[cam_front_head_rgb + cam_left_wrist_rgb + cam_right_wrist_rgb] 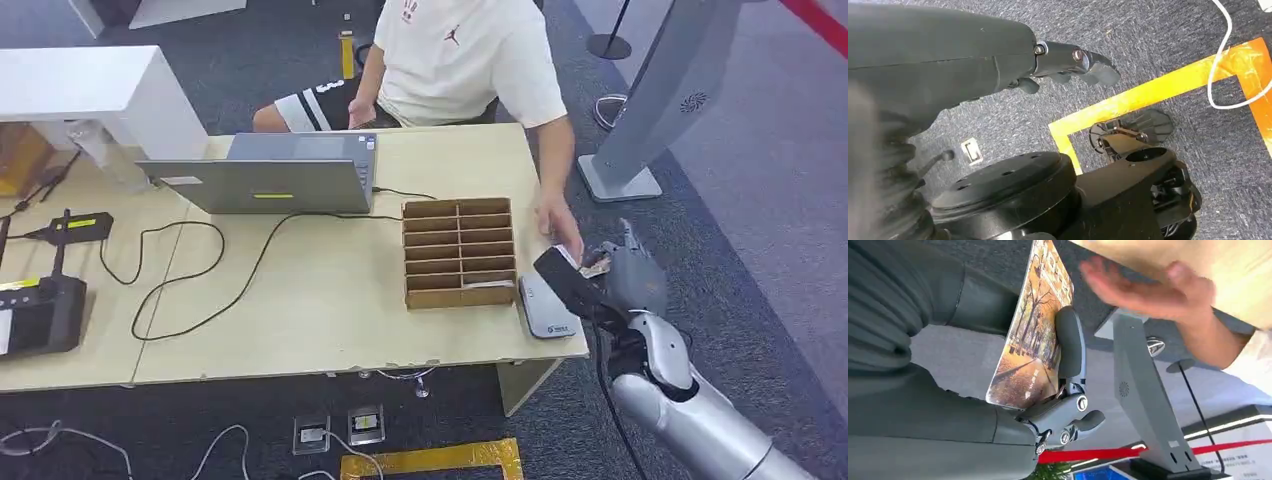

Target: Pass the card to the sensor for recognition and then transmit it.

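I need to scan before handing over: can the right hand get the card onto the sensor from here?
Probably yes. The right hand holds the card just beside the sensor at the table corner, with nothing between them; the person's hand hovers close by.

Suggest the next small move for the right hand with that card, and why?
Probably bring the card down onto the grey sensor pad to scan it. The right hand holds it past the table's right edge, beyond the grey sensor pad, and the person's hand is open and off the card.
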